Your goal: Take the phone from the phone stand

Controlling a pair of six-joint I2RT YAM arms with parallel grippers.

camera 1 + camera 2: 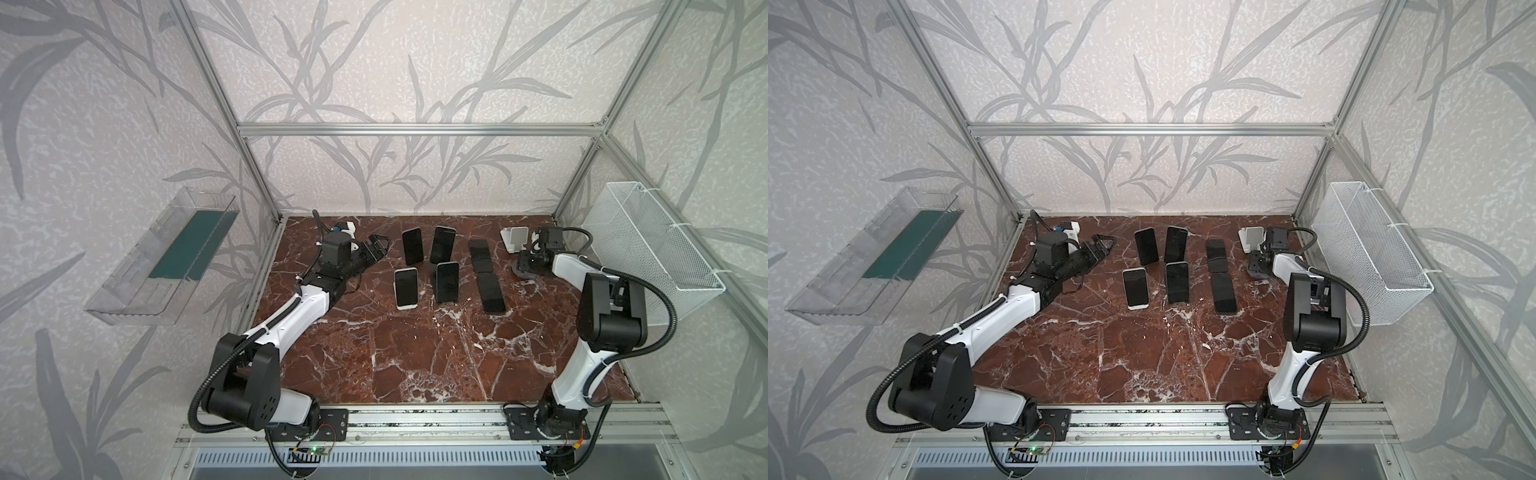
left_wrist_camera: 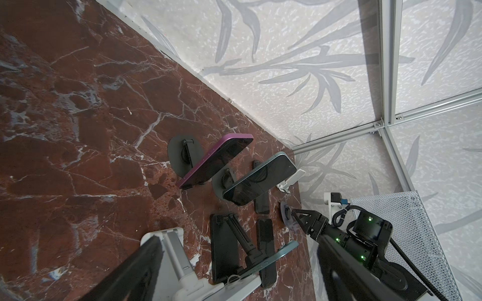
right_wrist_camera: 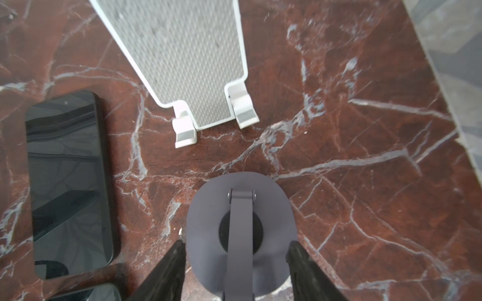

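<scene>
Several dark-screened phones lean on stands mid-table in both top views: back left point(image 1: 412, 246), back right point(image 1: 442, 244), front left, white-edged point(image 1: 406, 287), front right point(image 1: 447, 281). The left wrist view shows the purple phone point(image 2: 216, 161) on its grey stand point(image 2: 182, 153) and a teal phone point(image 2: 260, 179). My left gripper point(image 1: 376, 245) hangs open and empty just left of the back-left phone. My right gripper point(image 3: 237, 250) is open over the round base of an empty grey stand point(image 3: 206, 208) at the back right point(image 1: 525, 275).
An empty white stand point(image 3: 187, 52) sits behind the grey one. Two phones point(image 1: 486, 274) lie flat in a column between the stands and my right arm. A white mesh basket point(image 1: 656, 253) hangs on the right wall, a clear tray point(image 1: 166, 257) on the left.
</scene>
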